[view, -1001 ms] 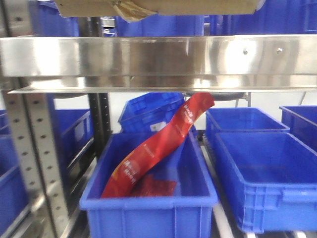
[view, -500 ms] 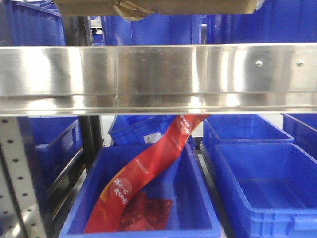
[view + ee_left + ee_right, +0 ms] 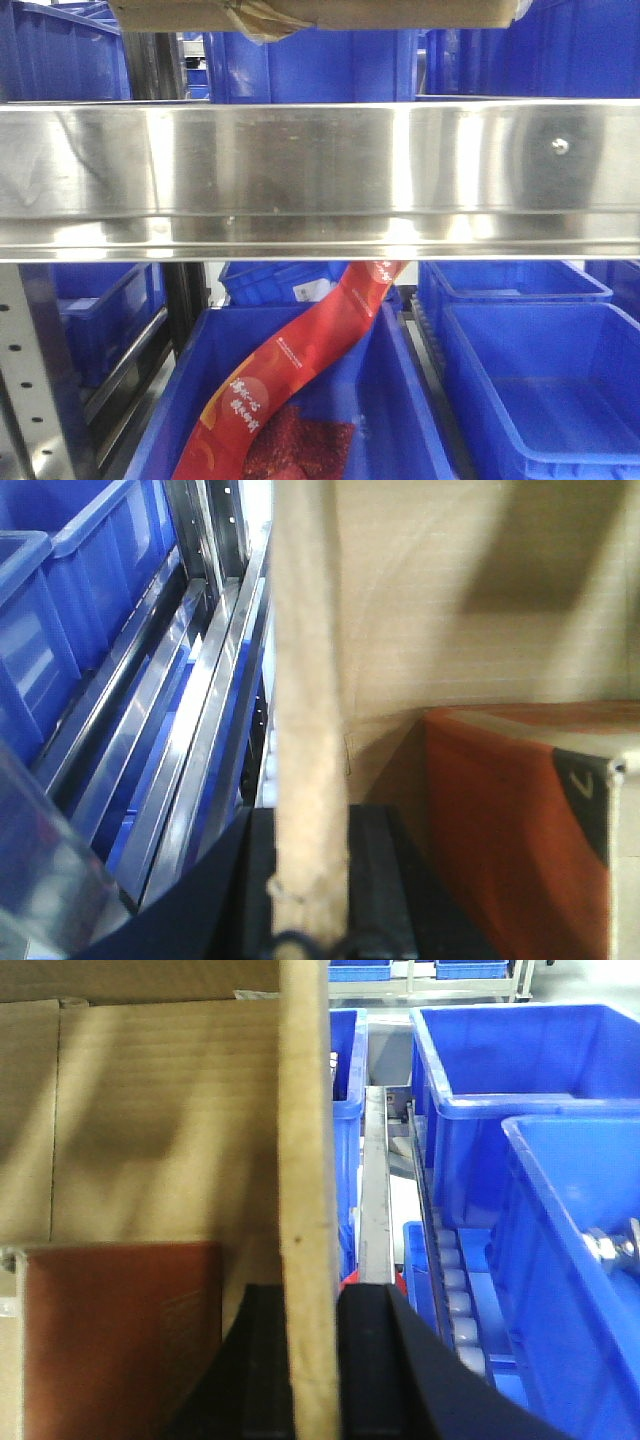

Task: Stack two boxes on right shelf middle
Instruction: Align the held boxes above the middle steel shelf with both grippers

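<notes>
One brown cardboard box (image 3: 400, 12) shows along the top edge of the front view, held above the shiny steel shelf rail (image 3: 320, 170). My left gripper (image 3: 310, 825) is shut on the box's left wall (image 3: 310, 680). My right gripper (image 3: 312, 1300) is shut on its right wall (image 3: 305, 1160). The box is open at the top. A flat red-brown item (image 3: 120, 1340) lies inside on its floor, and its orange face (image 3: 500, 830) also shows in the left wrist view. A crumpled tape scrap (image 3: 255, 18) hangs under the box.
The rail carries one small screw (image 3: 559, 146). Below it, a blue bin (image 3: 410, 400) holds a long red printed strip (image 3: 300, 360). More blue bins (image 3: 530, 400) sit to the right and behind. A perforated grey upright (image 3: 25, 380) stands at the lower left.
The shelf rail has grown larger and sunk lower in the front view, as the view closed in on the rack. The box stays at the top edge, gripped by both arms.
</notes>
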Controlling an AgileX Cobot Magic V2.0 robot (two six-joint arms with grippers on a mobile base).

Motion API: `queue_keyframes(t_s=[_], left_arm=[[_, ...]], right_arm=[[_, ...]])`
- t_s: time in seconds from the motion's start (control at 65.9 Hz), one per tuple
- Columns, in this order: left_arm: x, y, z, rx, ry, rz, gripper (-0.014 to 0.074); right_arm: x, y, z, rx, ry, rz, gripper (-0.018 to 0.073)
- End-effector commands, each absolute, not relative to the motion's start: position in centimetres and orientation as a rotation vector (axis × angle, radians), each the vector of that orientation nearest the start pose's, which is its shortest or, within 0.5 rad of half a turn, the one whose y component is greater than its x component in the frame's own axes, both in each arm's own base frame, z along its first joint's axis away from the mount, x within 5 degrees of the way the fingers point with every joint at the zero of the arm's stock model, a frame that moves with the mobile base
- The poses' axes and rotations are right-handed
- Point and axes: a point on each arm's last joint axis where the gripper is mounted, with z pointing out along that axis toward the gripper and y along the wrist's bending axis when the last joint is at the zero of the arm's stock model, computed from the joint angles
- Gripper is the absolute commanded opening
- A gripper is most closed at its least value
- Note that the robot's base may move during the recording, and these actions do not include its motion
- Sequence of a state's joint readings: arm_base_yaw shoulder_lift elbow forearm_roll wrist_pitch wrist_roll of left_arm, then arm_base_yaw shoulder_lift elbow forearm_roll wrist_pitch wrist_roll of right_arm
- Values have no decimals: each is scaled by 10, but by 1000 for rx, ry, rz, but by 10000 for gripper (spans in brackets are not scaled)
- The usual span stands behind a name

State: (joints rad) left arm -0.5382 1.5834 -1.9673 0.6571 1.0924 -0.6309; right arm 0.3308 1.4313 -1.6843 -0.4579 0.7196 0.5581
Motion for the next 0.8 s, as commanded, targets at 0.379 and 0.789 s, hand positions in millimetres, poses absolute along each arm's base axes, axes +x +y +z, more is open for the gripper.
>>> queue_keyframes(t_s=[0.379,0.789], left_arm=[[297,-114,509,-105,1957,134,-111],[307,-107,515,-205,1871,-9,-111]], right_arm=[[297,72,499,61,1789,90,-154],[302,74,472,151,2022,103,-154]])
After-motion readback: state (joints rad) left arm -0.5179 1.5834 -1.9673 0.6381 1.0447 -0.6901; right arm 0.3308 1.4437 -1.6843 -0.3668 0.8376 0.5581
